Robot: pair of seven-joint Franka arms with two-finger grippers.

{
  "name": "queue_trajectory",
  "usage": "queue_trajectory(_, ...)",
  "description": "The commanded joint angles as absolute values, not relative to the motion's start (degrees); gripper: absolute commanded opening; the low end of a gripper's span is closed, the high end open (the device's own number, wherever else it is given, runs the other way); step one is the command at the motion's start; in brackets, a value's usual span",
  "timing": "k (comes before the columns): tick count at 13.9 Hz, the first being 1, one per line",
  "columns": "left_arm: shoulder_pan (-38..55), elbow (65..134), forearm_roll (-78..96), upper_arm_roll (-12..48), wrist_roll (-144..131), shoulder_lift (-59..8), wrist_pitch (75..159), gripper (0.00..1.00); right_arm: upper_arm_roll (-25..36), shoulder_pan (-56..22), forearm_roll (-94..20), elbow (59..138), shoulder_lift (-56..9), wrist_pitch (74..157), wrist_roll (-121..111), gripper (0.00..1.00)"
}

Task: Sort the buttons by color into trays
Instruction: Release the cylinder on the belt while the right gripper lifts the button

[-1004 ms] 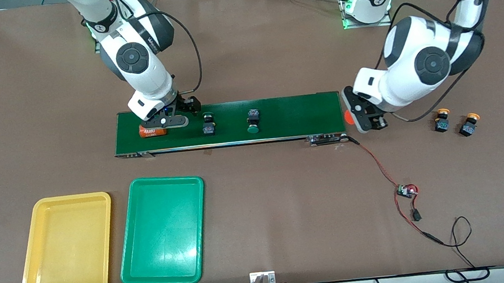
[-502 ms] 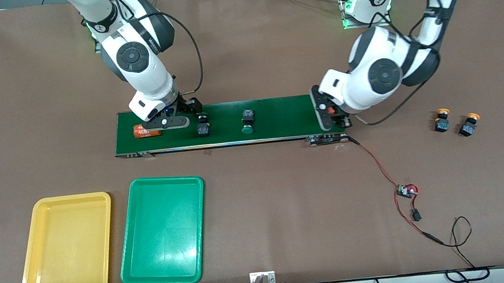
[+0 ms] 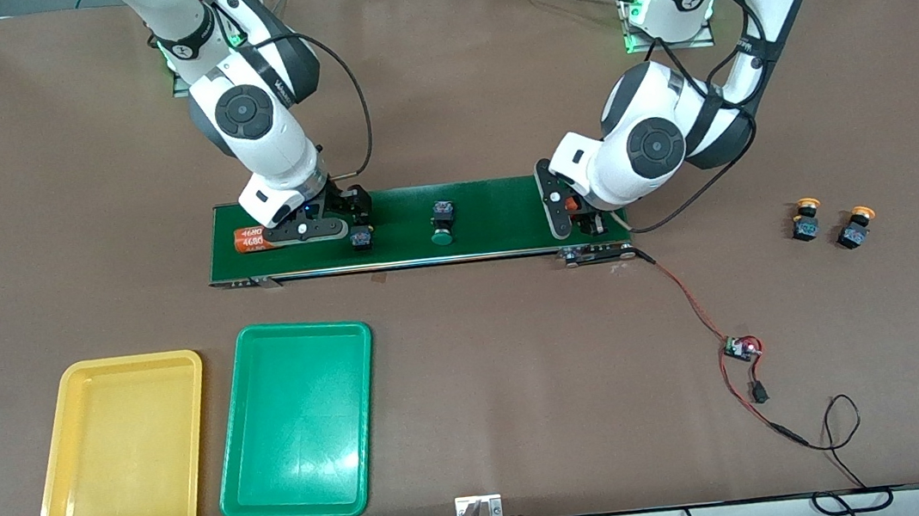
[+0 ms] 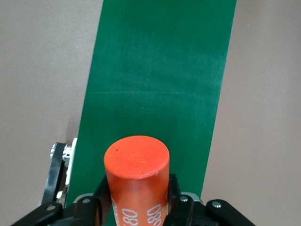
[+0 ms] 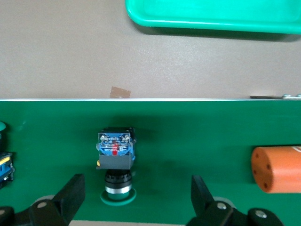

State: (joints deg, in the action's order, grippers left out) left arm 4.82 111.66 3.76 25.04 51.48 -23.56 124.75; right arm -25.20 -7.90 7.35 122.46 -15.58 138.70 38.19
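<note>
You see 2 glossy white arms with dark grey joint bands and round grey caps, each trailed by a black cable. Their black grippers, right gripper (image 3: 332, 225) and left gripper (image 3: 574, 215), carry silver screws. Green lights glow at both bases.

Orange cylinder (image 3: 252, 240) on dark green belt (image 3: 488, 207); loose red-black wiring (image 3: 734, 348)

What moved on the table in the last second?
The left claw, shut on an orange cylinder, swung from off the belt's end to over the belt. The green buttons and other cylinder rode toward the right arm's end. The open right claw, trays and yellow buttons stayed.
</note>
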Motion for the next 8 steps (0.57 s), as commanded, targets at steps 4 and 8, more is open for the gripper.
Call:
queue_trajectory(4, 5.1, 112.7, 2.7, 25.0, 50.9, -23.4, 125.6, 1.0, -16.3, -17.2, 9.9, 121.6, -18.2, 140.6, 39.7, 1.0)
queue_trajectory(8, 3.3, 112.6, 3.2, 25.0, 50.5, -19.6, 121.8, 1.0, -15.4, -17.2, 10.0, 121.6, -19.4, 141.9, 39.7, 1.0)
